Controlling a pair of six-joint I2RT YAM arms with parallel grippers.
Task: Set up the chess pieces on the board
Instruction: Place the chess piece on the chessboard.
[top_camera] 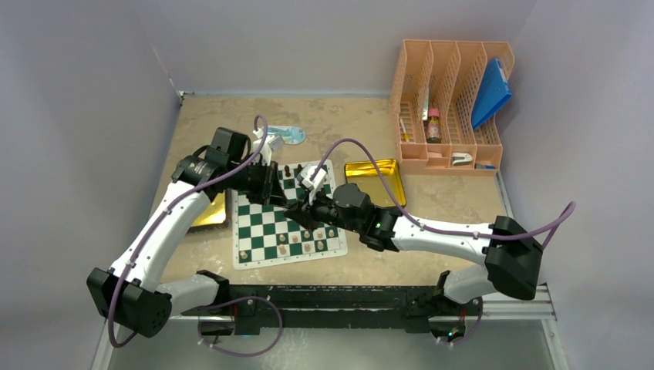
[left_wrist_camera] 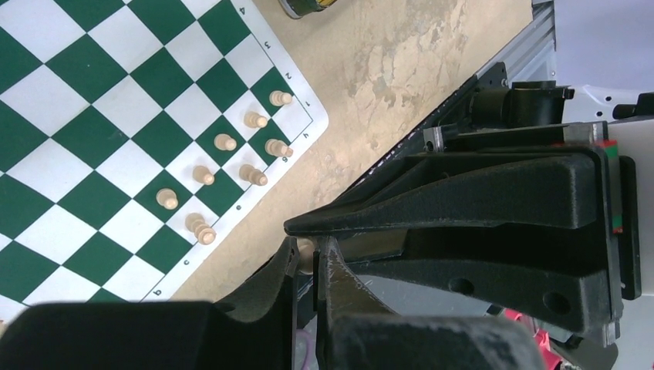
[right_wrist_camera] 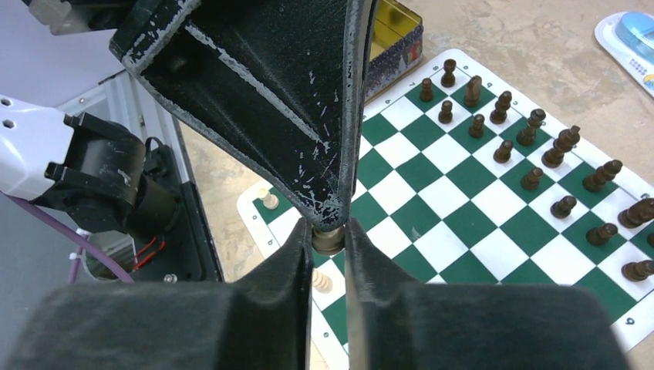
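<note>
The pale piece (right_wrist_camera: 328, 240) is nearly swallowed. Only a small rounded end peeps out where the two tools meet, so I cannot tell which figure it is or which way its long axis runs. It hangs in the air above the middle of the board (top_camera: 266, 229), and from overhead it is hidden altogether behind black fingers. The left tool (left_wrist_camera: 308, 249) has its fingers nipped tight on it, a sliver of cream showing between the tips. The right tool (right_wrist_camera: 328, 231) comes at it crosswise, its fingers opening about the same piece to let it go. Below, the board lies flat on the desk (top_camera: 339, 127). Dark pieces (right_wrist_camera: 532, 146) are ranked along its far edge and cream pieces (left_wrist_camera: 224, 154) stand in two short rows at the near edge, none covered by the right arm. A gold tray (top_camera: 374, 179) sits just beside the board's far right corner, and a second gold tray (top_camera: 212, 212) lies mostly under the left arm.
</note>
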